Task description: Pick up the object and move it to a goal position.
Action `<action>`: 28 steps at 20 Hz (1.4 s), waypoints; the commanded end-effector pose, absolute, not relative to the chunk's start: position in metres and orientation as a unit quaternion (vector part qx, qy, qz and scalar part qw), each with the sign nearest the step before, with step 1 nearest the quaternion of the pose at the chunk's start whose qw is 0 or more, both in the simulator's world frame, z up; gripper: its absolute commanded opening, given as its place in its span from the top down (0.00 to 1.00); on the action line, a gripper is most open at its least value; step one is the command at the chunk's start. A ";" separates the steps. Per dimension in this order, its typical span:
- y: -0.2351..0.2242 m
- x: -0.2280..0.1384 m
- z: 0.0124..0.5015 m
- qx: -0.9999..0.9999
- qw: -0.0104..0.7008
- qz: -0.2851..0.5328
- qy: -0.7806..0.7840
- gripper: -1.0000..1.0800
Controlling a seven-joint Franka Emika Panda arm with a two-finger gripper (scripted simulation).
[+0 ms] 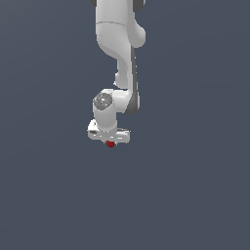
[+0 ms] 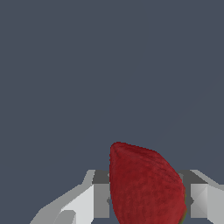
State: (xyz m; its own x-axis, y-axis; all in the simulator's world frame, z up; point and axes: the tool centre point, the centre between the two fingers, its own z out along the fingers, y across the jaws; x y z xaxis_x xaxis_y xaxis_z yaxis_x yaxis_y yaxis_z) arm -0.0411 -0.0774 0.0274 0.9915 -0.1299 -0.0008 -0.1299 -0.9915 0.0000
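Note:
The object (image 1: 111, 144) is a tiny dark red strawberry-like lump just under the white hand of my arm in the exterior view. In the wrist view the object (image 2: 146, 186) fills the space between my two fingers (image 2: 98, 201), which press against its sides. My gripper (image 1: 110, 142) is shut on it. Most of my fingers are hidden behind the hand in the exterior view, so I cannot tell whether the object rests on the floor or hangs above it.
The white arm (image 1: 119, 44) reaches down from the top of the exterior view. Plain dark grey-blue ground (image 1: 195, 195) surrounds it on all sides.

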 end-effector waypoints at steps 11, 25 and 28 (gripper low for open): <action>-0.072 -0.060 0.087 -0.998 0.000 0.000 0.065 1.00; -0.062 -0.099 0.214 -0.998 0.000 0.000 0.065 1.00; -0.059 -0.108 0.245 -0.998 0.000 0.000 0.065 1.00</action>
